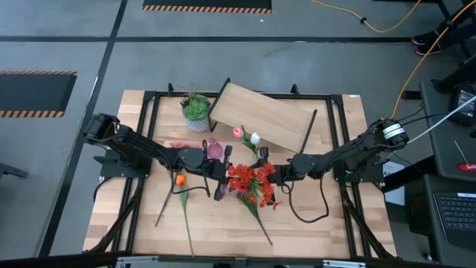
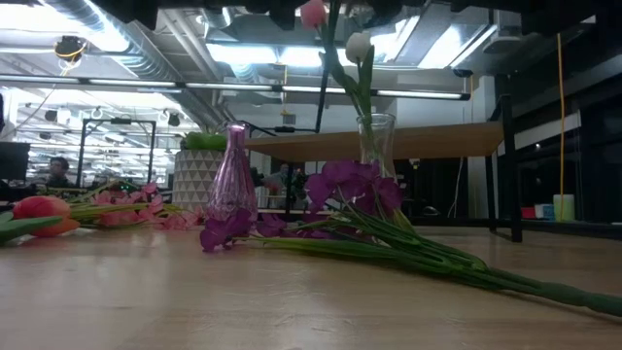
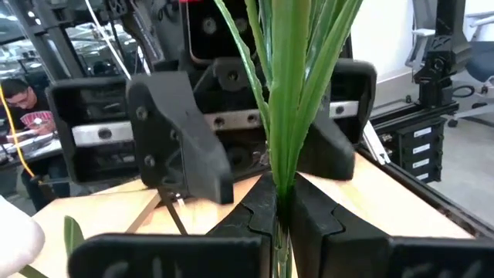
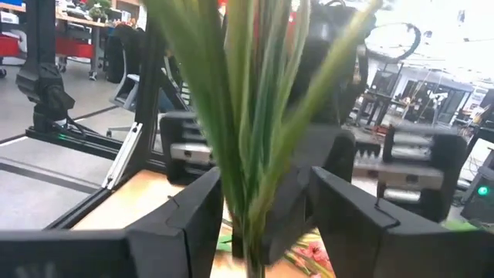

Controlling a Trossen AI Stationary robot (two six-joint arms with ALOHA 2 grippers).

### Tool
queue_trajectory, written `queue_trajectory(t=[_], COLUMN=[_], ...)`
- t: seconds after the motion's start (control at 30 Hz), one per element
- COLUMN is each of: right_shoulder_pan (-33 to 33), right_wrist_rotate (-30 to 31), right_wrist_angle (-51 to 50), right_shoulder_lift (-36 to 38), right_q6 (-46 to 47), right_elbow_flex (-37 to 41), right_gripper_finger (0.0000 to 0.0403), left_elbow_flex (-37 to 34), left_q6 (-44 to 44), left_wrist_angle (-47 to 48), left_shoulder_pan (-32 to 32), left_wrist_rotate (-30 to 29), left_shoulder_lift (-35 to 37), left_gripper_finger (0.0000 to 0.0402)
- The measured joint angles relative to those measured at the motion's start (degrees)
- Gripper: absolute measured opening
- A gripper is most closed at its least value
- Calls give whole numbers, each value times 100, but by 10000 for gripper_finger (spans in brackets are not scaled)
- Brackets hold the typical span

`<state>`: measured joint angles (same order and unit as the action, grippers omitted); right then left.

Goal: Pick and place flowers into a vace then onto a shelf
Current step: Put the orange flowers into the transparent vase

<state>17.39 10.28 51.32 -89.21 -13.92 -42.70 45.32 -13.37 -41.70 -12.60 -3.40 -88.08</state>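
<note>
A bunch of red flowers (image 1: 249, 182) with green stalks hangs in mid-air over the table's middle, between my two grippers. My left gripper (image 1: 221, 179) comes from the left and is shut on its stalks (image 3: 279, 154). My right gripper (image 1: 281, 177) faces it from the right, open, with a finger on either side of the same stalks (image 4: 247, 147). A purple cluster (image 2: 350, 185) lies flat on the table. An orange tulip (image 1: 179, 180) and pink blossoms (image 1: 178, 145) lie on the left. A clear vase (image 2: 376, 141) stands holding pink and white tulips (image 1: 247, 135). My left gripper pinches the red bunch's green stalks (image 3: 278, 181) between its two fingers, coming about level from the table's left, with the fingers across the stalks. The bunch is lifted clear of the table; no red flowers show in the low view.
The wooden shelf (image 1: 264, 115) stands at the far middle, turned at an angle. A spiky green plant in a white pot (image 1: 195, 112) sits to its left. A pink glass vase (image 2: 231, 175) stands near the pink blossoms. A black cable (image 1: 309, 212) loops under the right arm.
</note>
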Motion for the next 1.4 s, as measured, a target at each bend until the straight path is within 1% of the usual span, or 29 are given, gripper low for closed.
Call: queue_trajectory(t=[0.47, 0.8, 0.97, 1.07, 1.33, 1.4], right_shoulder_pan=[15, 81, 83, 83, 89, 90], right_wrist_rotate=[4, 9, 9, 8, 48, 63], right_wrist_angle=[-219, -467, -366, -368, -293, -279], right_shoulder_lift=[48, 175, 175, 175, 176, 180], right_q6=[-8, -2, -17, -27, -141, -141], right_elbow_flex=[0, 0, 0, 0, 10, 13], right_gripper_finger=[192, 192, 190, 174, 95, 80], left_elbow_flex=[0, 0, 0, 0, 0, 0], left_q6=[75, 68, 64, 60, 33, 31], left_wrist_angle=[228, 97, 109, 114, 90, 90], left_shoulder_pan=[-42, -52, -52, -52, -55, -56], left_wrist_rotate=[44, 44, 44, 44, -11, -58], left_shoulder_lift=[112, 112, 112, 112, 121, 126], left_gripper_finger=[13, 13, 13, 13, 13, 13])
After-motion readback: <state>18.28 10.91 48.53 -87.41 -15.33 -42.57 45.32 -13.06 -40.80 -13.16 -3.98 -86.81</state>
